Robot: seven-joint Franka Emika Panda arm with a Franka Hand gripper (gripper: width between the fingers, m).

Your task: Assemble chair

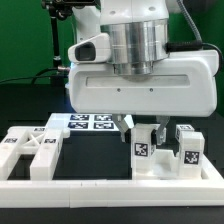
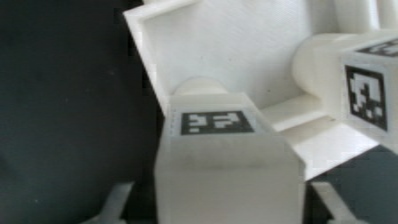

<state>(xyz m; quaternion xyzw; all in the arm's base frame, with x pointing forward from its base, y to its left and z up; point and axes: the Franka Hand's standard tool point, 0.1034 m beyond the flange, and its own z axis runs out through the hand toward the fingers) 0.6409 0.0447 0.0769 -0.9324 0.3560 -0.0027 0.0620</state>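
Exterior view: the arm hangs over the middle of the black table (image 1: pixel 100 168). Its gripper (image 1: pixel 141 128) is lowered over a small tagged chair piece (image 1: pixel 144 150), with one grey finger on each side of the piece's top. A second tagged chair piece (image 1: pixel 190 150) stands just beside it toward the exterior view's right, leaving only a narrow gap on that side. Toward the exterior view's left there is a wide stretch of bare table, then a notched chair piece (image 1: pixel 30 152) well apart from the gripper. A long white rail (image 1: pixel 110 186) runs along the near edge and closes that side off. The marker board (image 1: pixel 88 121) lies flat behind, near the fingers. The backdrop is green.

Wrist view: the small chair piece fills the middle, its tag (image 2: pixel 217 122) facing the camera. Grey fingers (image 2: pixel 125 205) sit close beside both of its flanks. They are neither spread wide nor pressed together, and I cannot tell whether the pads actually pinch the piece. A flat white panel (image 2: pixel 222 50) lies beyond it, its slanted edge meeting open black table. A tagged cube end (image 2: pixel 365 85) crowds the other side, near the piece
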